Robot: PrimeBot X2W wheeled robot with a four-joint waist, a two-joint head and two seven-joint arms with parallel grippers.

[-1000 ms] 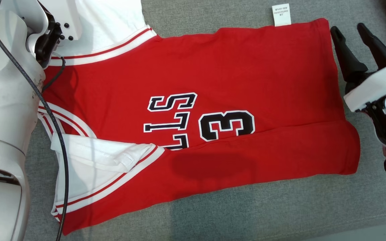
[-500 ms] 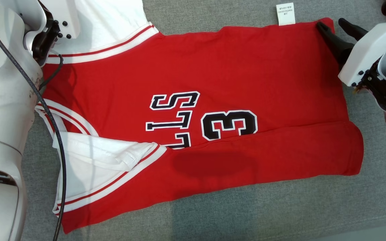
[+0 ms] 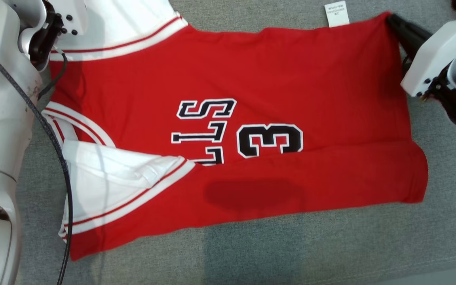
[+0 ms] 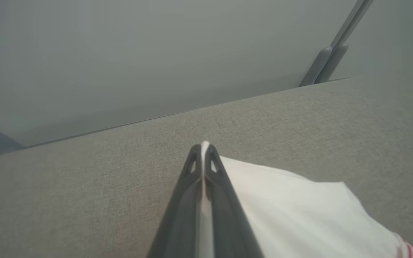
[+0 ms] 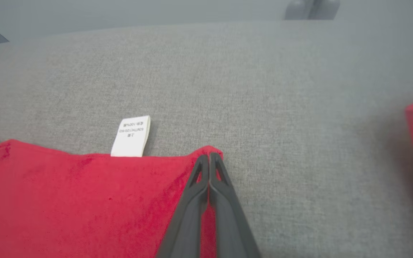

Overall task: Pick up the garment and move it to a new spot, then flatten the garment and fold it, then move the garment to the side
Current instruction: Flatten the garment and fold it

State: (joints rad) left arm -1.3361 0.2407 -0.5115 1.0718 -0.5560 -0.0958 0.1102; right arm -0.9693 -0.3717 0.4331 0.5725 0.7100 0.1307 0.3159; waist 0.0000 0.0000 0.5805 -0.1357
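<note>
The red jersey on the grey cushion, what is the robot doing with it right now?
The robot holds the red jersey at two far corners. Its left pincer is shut on the white sleeve, and its right pincer is shut on the red hem corner beside the care label. The jersey lies flat on the grey fabric surface, with its near long side already folded over the lettering. The far side is not yet folded.

Red garment (image 3: 275, 83), white sleeves with red-striped trim, black white-outlined lettering; white tag (image 3: 337, 14); grey fabric tabletop (image 3: 291, 249).
</note>
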